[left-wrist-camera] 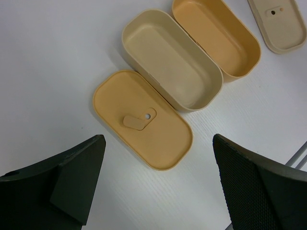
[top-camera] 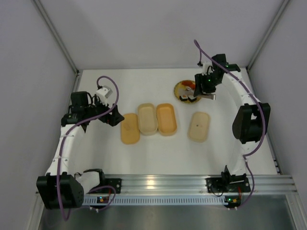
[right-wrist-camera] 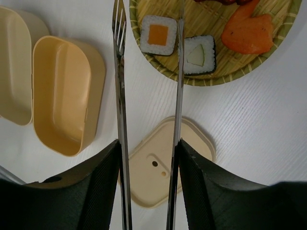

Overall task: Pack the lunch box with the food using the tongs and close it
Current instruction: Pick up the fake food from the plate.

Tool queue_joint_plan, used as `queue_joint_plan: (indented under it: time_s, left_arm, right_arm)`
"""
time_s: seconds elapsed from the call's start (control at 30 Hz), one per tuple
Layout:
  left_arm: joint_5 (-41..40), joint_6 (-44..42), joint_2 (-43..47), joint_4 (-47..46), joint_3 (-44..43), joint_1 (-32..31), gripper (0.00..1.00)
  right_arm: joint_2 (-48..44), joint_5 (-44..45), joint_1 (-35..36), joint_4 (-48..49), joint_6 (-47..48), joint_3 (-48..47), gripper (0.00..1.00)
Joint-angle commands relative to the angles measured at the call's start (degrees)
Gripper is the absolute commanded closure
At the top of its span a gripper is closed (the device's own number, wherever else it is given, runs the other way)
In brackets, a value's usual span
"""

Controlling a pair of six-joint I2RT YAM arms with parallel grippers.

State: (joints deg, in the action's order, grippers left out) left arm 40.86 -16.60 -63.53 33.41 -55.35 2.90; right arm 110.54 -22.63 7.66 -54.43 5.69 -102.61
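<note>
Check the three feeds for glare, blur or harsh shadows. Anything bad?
Top view: even light, soft shadows, a bright glare patch on the metal rail. Left wrist: lid sharp, the pincer fingers dark and slightly soft. Right wrist: tongs streaked with reflections, sushi roll crisp.

We saw our left gripper (left-wrist-camera: 158,143) hanging over the white table (left-wrist-camera: 48,57). Its two dark fingers (left-wrist-camera: 72,172) were spread far apart and held nothing. Below them lay a flat orange lid (left-wrist-camera: 120,103) with a little tab (left-wrist-camera: 135,121) and a small hole on top. Right up against it sat a cream box (left-wrist-camera: 168,57), open and empty. An orange box (left-wrist-camera: 216,33), empty too, sat side by side with that one. A cream lid (left-wrist-camera: 278,24) lay apart in the top corner.
</note>
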Motion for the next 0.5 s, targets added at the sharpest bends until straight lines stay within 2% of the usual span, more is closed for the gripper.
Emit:
queue_joint_plan:
  time_s: [0.0, 0.47]
  left_arm:
    - [0.62, -0.54, 0.16, -2.38, 0.77, -0.08, 0.02]
    - [0.62, -1.24, 0.68, -2.38, 1.65, -0.17, 0.01]
  right_arm:
    - [0.73, -1.54, 1.30, 0.38, -0.95, -3.74, 0.51]
    - [2.13, 1.01, 1.65, 0.29, -0.68, -3.92, 0.48]
